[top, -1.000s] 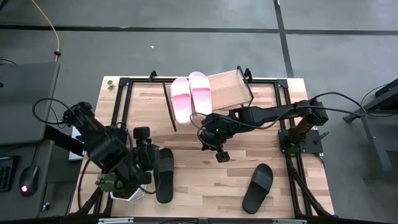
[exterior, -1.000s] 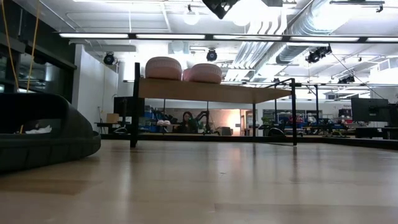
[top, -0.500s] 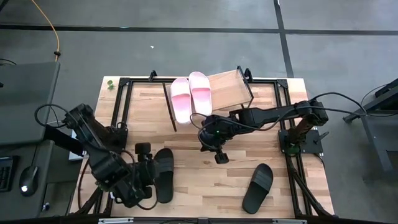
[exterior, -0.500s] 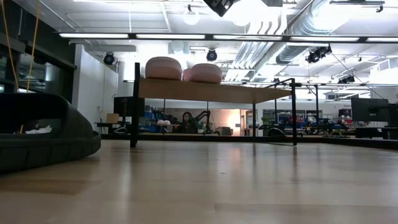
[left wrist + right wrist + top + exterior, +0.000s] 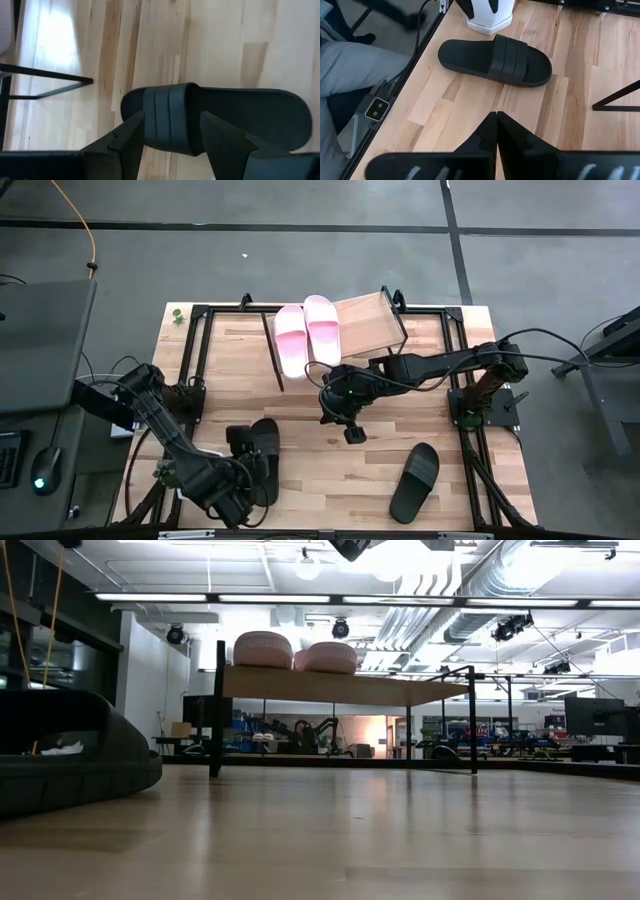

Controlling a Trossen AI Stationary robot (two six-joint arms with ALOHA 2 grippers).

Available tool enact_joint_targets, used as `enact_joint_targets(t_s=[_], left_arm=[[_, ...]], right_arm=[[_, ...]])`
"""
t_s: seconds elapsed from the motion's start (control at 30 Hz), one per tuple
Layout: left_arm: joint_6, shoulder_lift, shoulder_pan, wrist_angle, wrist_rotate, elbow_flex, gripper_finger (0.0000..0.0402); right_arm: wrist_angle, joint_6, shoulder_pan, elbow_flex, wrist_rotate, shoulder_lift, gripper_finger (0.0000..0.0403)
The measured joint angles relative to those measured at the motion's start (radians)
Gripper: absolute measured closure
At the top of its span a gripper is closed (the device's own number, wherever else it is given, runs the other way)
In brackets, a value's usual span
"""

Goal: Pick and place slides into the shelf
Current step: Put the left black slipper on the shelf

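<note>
Black slide (image 5: 210, 117) right under my left gripper (image 5: 172, 137) — fingers (image 5: 127, 137) part open, one each side of the strap, not closed on it in the wrist view. It lies flat on the butcher-block tabletop (image 5: 330, 455), front-left area in the high view (image 5: 265, 460). Vs a sec ago: my left arm has swung back toward the table's front edge, elbow pulled in, and the gripper (image 5: 240, 448) has slid from alongside the slide's front end to over its strap end. The slide itself hasn't shifted.

2nd black slide (image 5: 415, 480) lies front-right, well apart from both grippers, unmoved.

Mid-table: my right gripper (image 5: 352, 432) hangs above bare wood, fingers (image 5: 490, 132) pressed together, holding nothing. It has drifted only a touch since the earlier frame. Its wrist cam sees the left-side black slide (image 5: 495, 60) farther off, near a white base (image 5: 490, 15), plus a person's grey-clad leg (image 5: 355, 60) beside the table edge.

Far end: the shelf (image 5: 365, 320), light-wood panel w/ black frame ends, carries the two pink slides (image 5: 305, 332) side by side on its left part, same as before. Low view shows them sitting on top of the panel (image 5: 340, 688), pink pair (image 5: 295, 652) at its left end.
</note>
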Motion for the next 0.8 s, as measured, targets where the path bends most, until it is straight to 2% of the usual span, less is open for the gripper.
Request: enact_joint_targets(t_s=[0.37, 0.8], left_arm=[[-0.012, 0.082, 0.000, 0.128, -0.004, 0.000, 0.0224], [-0.040, 0.209, -0.001, 0.090, 0.010, 0.000, 0.0225]], right_arm=[[-0.001, -0.011, 0.000, 0.000, 0.002, 0.000, 0.0403], [-0.002, -0.011, 0.000, 0.000, 0.002, 0.000, 0.0403]])
